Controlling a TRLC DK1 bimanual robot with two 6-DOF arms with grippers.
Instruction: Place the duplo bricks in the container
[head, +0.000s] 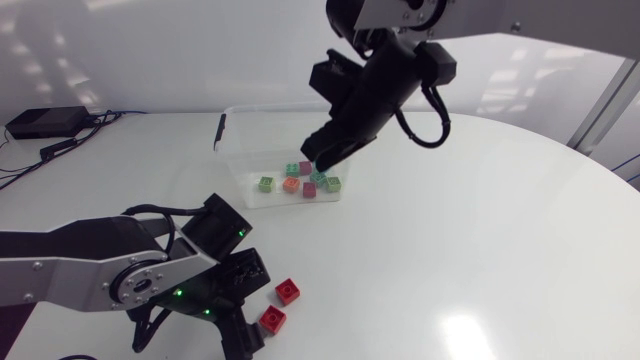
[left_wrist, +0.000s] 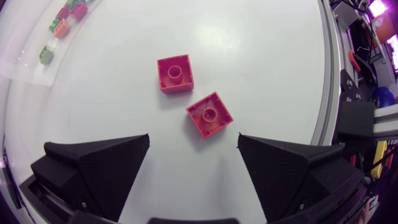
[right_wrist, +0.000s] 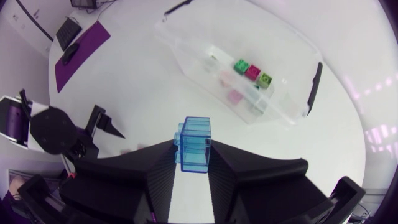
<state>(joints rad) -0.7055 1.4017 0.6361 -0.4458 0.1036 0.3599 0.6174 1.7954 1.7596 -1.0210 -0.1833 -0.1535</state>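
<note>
The left arm (head: 90, 265) shows silver-grey links, black joints and green lights (head: 178, 293); the right arm (head: 385, 80), black at its wrist, carries a looped cable (head: 436, 125).

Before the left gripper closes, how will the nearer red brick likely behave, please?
The nearer red brick looks like rigid plastic, so it should not flex. It lies skewed to the open left gripper, so it may twist as that closes. Low on the glossy table, it probably slides rather than tips.

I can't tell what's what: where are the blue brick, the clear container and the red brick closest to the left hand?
blue brick (right_wrist: 194, 144): right wrist view, front face.
clear container (head: 243, 170): head view, left wall.
red brick (left_wrist: 209, 114): left wrist view, top stud.
</note>
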